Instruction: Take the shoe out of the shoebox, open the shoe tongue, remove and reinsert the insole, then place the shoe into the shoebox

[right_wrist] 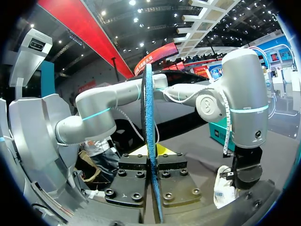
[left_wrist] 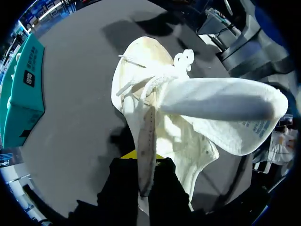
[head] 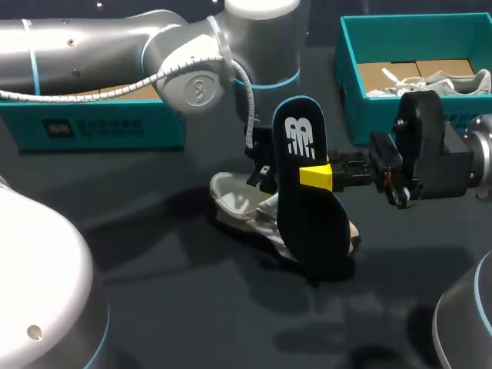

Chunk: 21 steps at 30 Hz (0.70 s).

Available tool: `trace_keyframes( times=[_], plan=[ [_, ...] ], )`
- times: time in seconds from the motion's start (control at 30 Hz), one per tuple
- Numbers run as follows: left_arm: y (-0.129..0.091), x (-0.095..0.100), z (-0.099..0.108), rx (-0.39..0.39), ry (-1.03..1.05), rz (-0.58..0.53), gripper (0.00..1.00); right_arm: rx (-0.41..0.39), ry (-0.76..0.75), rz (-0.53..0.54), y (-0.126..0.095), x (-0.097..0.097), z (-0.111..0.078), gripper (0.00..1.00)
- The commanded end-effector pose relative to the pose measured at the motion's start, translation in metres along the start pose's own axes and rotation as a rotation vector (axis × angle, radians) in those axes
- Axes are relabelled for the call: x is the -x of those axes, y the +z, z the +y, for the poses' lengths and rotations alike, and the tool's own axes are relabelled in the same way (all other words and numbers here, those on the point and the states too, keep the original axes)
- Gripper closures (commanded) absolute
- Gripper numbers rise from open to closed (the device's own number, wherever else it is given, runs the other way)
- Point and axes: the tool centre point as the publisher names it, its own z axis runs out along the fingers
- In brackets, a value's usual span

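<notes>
A white shoe (head: 240,201) lies on the dark table with its toe toward the right. My left gripper (head: 260,175) is shut on the thin edge of the shoe's opening (left_wrist: 146,141). The shoe's tongue (left_wrist: 221,106) is folded out over the laces. My right gripper (head: 323,177) is shut on a black insole (head: 307,207), which stands upright just in front of the shoe. In the right wrist view the insole (right_wrist: 149,117) shows edge-on between the fingers of my right gripper (right_wrist: 151,155). Beyond it are the shoe (right_wrist: 222,190) and my left arm.
A teal shoebox (head: 377,115) stands at the back right with another white shoe (head: 438,83) in it. A second teal box (head: 100,127) stands at the back left, under my left arm. Bare table lies in front of the shoe.
</notes>
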Motion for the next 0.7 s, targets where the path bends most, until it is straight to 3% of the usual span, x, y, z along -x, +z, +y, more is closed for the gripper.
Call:
trace_keyframes(
  times=[0.03,0.2,0.37,0.5,0.7],
  plan=[
    [-0.003,-0.012,0.007,-0.012,0.000,-0.031,1.00,0.004,-0.001,-0.117,-0.001,-0.009,-0.002,1.00],
    [-0.003,-0.012,0.007,-0.012,0.000,-0.031,1.00,0.004,-0.001,-0.117,-0.001,-0.009,-0.002,1.00],
    [-0.017,-0.013,0.017,-0.088,0.312,-0.025,1.00,0.004,-0.001,-0.117,-0.001,-0.009,-0.002,1.00],
    [-0.028,-0.027,0.028,-0.043,0.706,-0.120,1.00,0.004,-0.001,-0.117,-0.001,-0.009,-0.002,1.00],
    [-0.028,-0.027,0.028,-0.043,0.706,-0.120,1.00,0.004,-0.001,-0.117,-0.001,-0.009,-0.002,1.00]
  ],
)
